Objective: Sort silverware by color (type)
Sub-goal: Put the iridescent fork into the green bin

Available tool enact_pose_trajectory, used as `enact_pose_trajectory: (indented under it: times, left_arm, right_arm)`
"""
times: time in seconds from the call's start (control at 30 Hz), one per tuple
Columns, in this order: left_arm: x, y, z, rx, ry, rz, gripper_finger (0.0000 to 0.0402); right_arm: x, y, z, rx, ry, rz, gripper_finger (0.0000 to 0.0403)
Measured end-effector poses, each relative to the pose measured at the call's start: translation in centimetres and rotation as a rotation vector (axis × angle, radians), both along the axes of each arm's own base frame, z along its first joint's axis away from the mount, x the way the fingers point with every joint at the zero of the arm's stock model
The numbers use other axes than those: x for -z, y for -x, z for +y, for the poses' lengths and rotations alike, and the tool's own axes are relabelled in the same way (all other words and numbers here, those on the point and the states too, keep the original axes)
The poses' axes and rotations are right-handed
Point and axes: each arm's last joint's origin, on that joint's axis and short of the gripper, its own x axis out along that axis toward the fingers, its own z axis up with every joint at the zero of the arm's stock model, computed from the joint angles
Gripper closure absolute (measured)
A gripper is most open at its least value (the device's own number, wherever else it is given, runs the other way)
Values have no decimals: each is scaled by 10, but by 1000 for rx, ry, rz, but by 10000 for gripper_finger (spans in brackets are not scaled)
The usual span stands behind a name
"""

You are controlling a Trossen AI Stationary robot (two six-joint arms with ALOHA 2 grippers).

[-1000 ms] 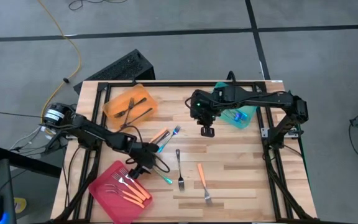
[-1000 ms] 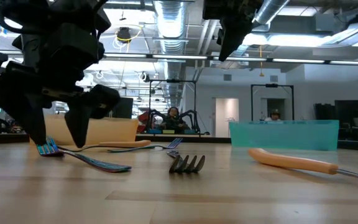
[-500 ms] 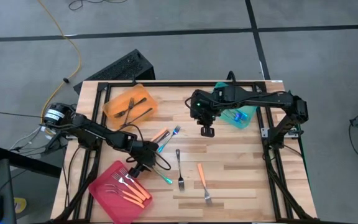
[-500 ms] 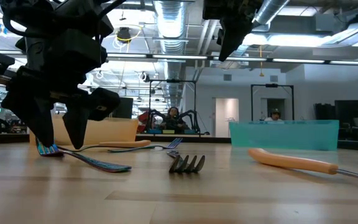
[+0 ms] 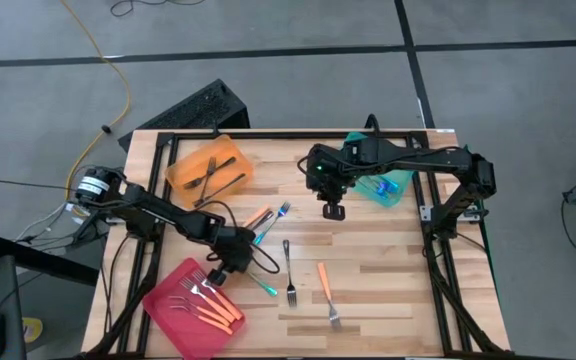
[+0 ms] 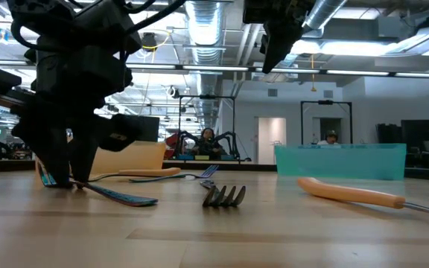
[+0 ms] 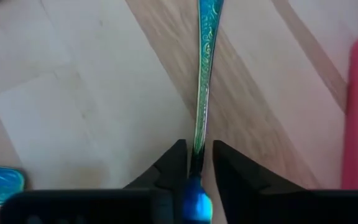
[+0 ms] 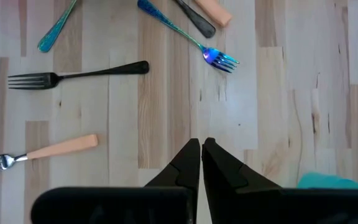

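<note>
My left gripper [image 5: 230,268] is down at the table beside the pink tray [image 5: 168,312], closing on a blue-green fork [image 5: 264,284]. That fork runs away from the fingers across the wood in the left wrist view [image 7: 204,74]. My right gripper [image 5: 334,211] hangs shut and empty above the table's middle, near the teal tray [image 5: 393,192]. A dark fork [image 5: 289,270] and an orange-handled fork [image 5: 326,292] lie flat on the wood toward the near edge. An orange, a dark and a blue fork lie together [image 5: 268,215] at the centre. My left gripper is closing on the blue-green fork's thin stem [image 7: 197,144] between its two fingers, close to the fork's near end. The fingers [image 6: 69,167] come from above, pointing down, one on each side of the stem. The fork's other end [image 6: 144,199] lies on the table.
The orange tray [image 5: 183,180] at the far left holds dark forks. The pink tray holds several orange-handled forks. The teal tray holds a blue fork. Black frame rails run along the table's left and right edges.
My left gripper's fingers stood apart over the blue-green fork's end and have nearly closed on it. The gripper has stayed at the same spot on the table. My right arm has kept still.
</note>
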Motion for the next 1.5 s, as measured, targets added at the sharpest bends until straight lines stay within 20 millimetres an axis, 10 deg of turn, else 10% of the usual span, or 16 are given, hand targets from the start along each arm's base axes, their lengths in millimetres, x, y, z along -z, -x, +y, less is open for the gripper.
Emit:
enact_pose_trajectory:
  times: [0.2,0.93,1.5]
  left_arm:
    - [-2,-2,3,7,-32,-2,395]
    - [-22,-13,8,-45,-43,59,401]
    - [-76,-7,51,-322,-123,-153,401]
  right_arm:
    - [0,0,0,4,-1,1,359]
    - [-3,1,0,5,-2,-12,359]
    - [-81,46,-9,45,80,-441,359]
